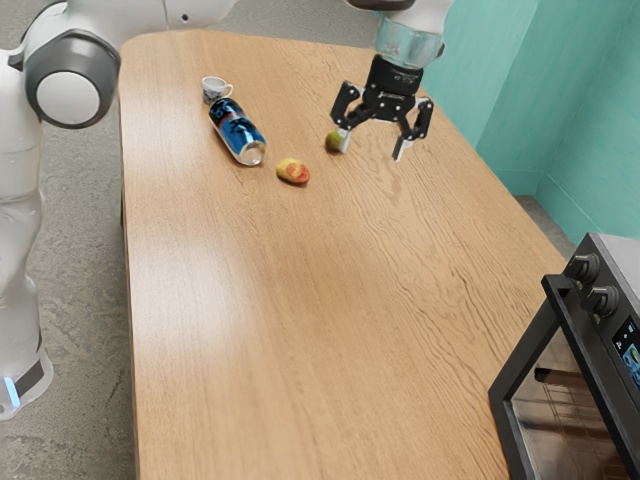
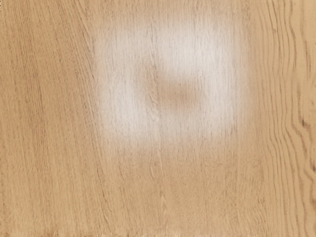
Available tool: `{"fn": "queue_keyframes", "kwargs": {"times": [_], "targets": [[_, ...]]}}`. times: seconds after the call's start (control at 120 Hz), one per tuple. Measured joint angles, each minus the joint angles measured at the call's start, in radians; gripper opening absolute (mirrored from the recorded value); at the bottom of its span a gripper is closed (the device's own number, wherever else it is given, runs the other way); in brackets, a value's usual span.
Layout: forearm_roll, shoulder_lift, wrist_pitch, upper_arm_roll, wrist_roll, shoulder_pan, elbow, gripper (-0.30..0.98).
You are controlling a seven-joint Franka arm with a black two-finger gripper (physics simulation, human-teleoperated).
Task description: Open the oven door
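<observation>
Oven door low at the exterior view's right, on the front of the oven, dark-framed around glass, with a bar handle near its top; hard to tell whether fully closed or slightly ajar. Then a broad wooden table, with grain and a pale glare on it in the wrist view too. From the exterior view's left, the white arm, reaching across above the wood. At its end, the black gripper, spread wide, holding nothing, well apart from the oven door. Lying on its side, a blue can. Just beside one end of it, a patterned white cup; near the other, a yellow-and-red fruit piece. Partly behind one fingertip, a small green fruit.
</observation>
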Motion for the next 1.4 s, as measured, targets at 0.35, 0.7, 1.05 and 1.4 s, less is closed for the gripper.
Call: {"fn": "queue_keyframes", "kwargs": {"times": [0.35,0.7,1.05,1.4], "targets": [[0.001,0.035,0.075,-0.06,-0.344,-0.147,0.144,0.69],[0.047,0.176,0.382,-0.212,-0.415,-0.291,0.161,0.69],[0.125,0.234,0.614,-0.225,-0.392,-0.356,0.157,0.69],[0.213,0.269,0.712,-0.226,-0.288,-0.381,0.151,0.69]]}}
